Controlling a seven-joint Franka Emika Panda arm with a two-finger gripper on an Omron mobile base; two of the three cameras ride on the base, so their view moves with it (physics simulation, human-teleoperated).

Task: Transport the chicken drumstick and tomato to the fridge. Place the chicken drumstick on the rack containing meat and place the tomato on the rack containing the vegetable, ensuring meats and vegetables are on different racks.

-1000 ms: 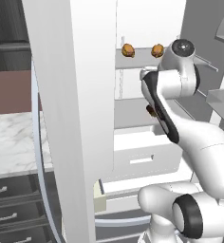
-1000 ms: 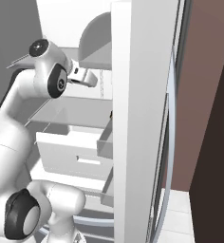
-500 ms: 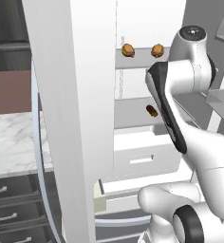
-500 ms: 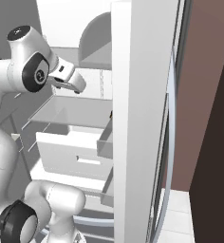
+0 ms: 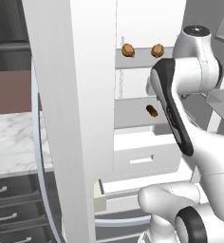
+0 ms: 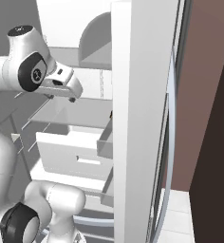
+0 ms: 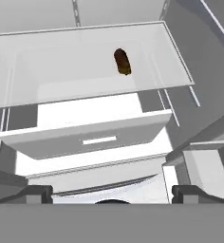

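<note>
Hand view looks down into the open fridge [image 5: 147,23]. The gripper [image 7: 112,195] has its two dark tips spread wide, with nothing between them. It hangs in front of the shelves and touches nothing, so I think it has just let something go or is getting ready for the next thing.

The lower shelf [image 7: 61,71] is a thin, flat, see-through sheet. You can see the white drawer [image 7: 85,137] under it, and the drawer is pulled partly out. One small dark brown piece [image 7: 122,61] lies flat on this shelf, away from its edges. It is long and rounded like a little sausage. I cannot tell what food it is.

From the left base view, the top shelf [image 5: 142,59] holds two small golden-brown lumps towards its back: one [image 5: 128,50] to the left, one [image 5: 157,50] to the right, well apart. Both look bumpy and cooked, like meat. One is likely the drumstick, but I cannot tell which. Keeping meat up there leaves the shelf below for the tomato, which I think is the job left to do.

The big door [image 5: 71,118] is smooth, white and wide open, so the arm can reach in.
</note>
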